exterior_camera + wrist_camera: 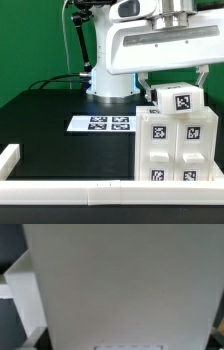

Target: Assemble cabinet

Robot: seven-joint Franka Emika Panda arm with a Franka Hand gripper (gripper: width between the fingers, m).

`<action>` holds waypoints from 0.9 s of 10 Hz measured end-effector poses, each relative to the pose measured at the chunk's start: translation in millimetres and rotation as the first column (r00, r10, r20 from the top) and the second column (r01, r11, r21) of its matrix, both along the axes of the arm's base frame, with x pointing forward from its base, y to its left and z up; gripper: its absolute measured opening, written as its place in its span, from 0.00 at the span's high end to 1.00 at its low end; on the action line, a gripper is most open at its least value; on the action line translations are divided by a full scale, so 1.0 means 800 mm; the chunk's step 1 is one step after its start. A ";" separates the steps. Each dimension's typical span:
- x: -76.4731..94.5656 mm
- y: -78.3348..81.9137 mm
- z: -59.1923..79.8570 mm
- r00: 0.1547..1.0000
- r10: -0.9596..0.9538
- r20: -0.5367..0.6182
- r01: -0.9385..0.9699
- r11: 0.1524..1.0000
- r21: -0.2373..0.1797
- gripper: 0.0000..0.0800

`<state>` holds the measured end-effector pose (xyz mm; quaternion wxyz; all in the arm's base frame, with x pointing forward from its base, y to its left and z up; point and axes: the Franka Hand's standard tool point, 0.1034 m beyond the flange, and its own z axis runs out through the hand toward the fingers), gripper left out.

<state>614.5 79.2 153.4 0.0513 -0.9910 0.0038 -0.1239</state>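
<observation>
The white cabinet [180, 145] stands at the exterior view's right, near the front rail, with black-and-white tags on its front. A smaller white block [181, 101] with one tag sits on top of it. My gripper [176, 90] comes down from above and straddles this block, one finger on each side, shut on it. In the wrist view the block's plain white face [125, 280] fills nearly the whole picture. Dark slivers show at its sides, with a white wall and rail at the left, and my fingertips show at the bottom corners.
The marker board [102, 124] lies flat on the black table in the middle. Low white border rails run along the front [70, 188] and the left [8, 155]. The arm's white base [110, 80] stands behind the marker board.
</observation>
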 end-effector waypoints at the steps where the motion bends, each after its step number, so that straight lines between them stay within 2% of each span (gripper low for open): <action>1: 0.000 0.000 0.000 1.000 -0.002 0.000 0.002 1.000 0.001 0.31; 4: 0.000 0.000 0.000 0.999 -0.043 -0.005 0.043 0.999 0.012 0.31; 6: -0.001 0.002 -0.001 0.972 -0.232 -0.035 0.234 0.970 0.065 0.31; 9: -0.002 0.003 -0.002 0.861 -0.497 -0.107 0.507 0.853 0.125 0.30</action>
